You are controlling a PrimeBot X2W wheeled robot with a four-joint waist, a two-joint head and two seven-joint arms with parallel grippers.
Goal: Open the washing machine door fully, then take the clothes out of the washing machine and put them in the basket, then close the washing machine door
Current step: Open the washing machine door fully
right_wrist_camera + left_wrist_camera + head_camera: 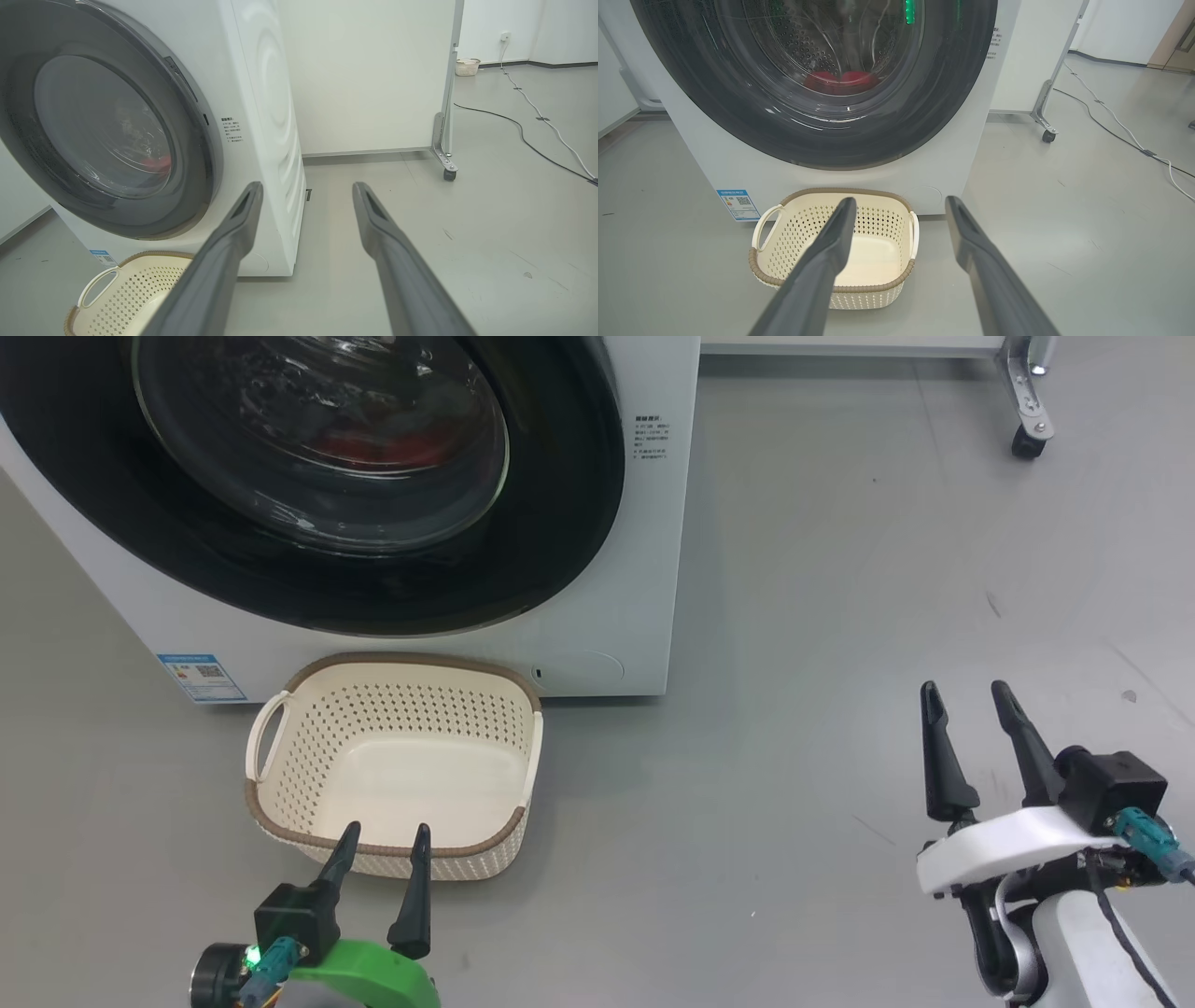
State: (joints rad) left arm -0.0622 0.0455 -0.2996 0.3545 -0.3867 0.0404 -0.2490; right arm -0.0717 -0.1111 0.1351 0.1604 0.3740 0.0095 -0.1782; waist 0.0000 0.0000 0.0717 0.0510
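Note:
The white washing machine (644,569) stands ahead with its round black-ringed door (560,523) shut. Red clothes (840,81) lie inside the drum, seen through the glass bowl. The cream basket (509,695) sits empty on the floor right before the machine. My left gripper (385,837) hovers open at the basket's near rim, nothing between its fingers. My right gripper (966,698) stands open over bare floor, well to the right of the machine. In the right wrist view the door (196,154) and the basket (93,289) lie to the left of my fingers (233,233).
A white panel on a metal foot with a castor (1027,443) stands behind and right of the machine. Cables (537,144) run along the floor further right. A second small basket (467,66) sits far off by the wall. Grey floor spreads open to the right.

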